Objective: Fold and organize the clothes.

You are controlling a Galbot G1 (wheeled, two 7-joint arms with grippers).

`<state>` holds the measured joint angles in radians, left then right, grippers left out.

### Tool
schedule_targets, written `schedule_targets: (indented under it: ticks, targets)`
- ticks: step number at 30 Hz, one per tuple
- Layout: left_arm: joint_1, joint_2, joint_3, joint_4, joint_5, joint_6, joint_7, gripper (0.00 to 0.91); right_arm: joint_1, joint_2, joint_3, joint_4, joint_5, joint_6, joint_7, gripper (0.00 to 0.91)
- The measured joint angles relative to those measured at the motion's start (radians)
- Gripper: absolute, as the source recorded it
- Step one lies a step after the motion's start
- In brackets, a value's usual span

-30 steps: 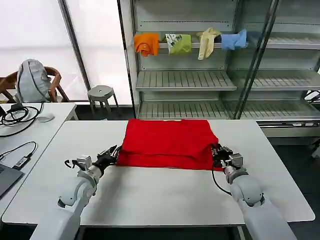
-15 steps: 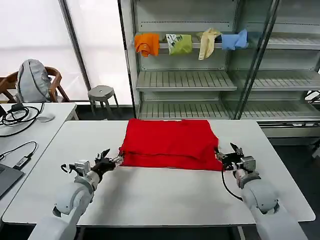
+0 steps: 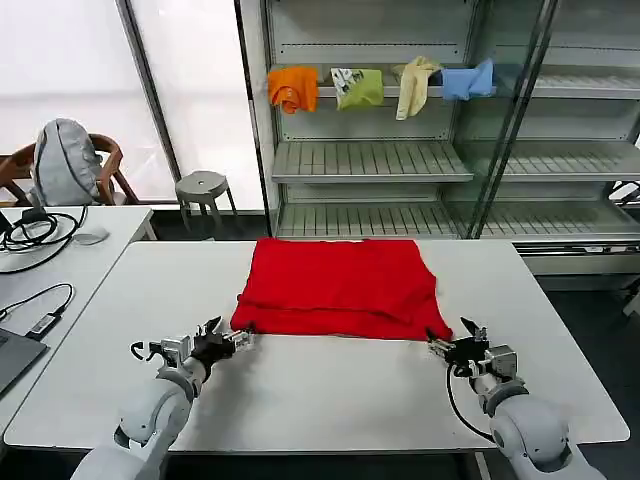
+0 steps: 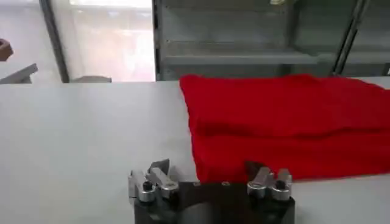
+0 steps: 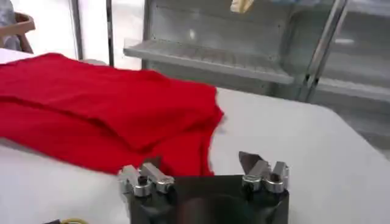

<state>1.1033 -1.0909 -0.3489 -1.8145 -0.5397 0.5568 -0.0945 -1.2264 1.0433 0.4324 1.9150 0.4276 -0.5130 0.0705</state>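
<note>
The folded red T-shirt (image 3: 337, 286) is laid flat mid-tabletop (image 3: 330, 390). The left gripper (image 3: 232, 340) and right gripper (image 3: 446, 347) are held just off its near corners, fingers spread apart, nothing gripped.

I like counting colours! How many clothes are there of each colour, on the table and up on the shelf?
Red: 1, the T-shirt on the white table
Orange: 1
Green: 1
Cream: 1
Blue: 1
The last four hang on the shelf.
Total: 5
</note>
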Motion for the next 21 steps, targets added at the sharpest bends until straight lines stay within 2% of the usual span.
schedule_targets:
  ticks: [21]
  targets:
    - [0.013,0.007,0.011,-0.001,0.032,0.009,0.009,0.02,-0.03,0.002,0.01,0.011,0.024,-0.005,-0.001,0.0]
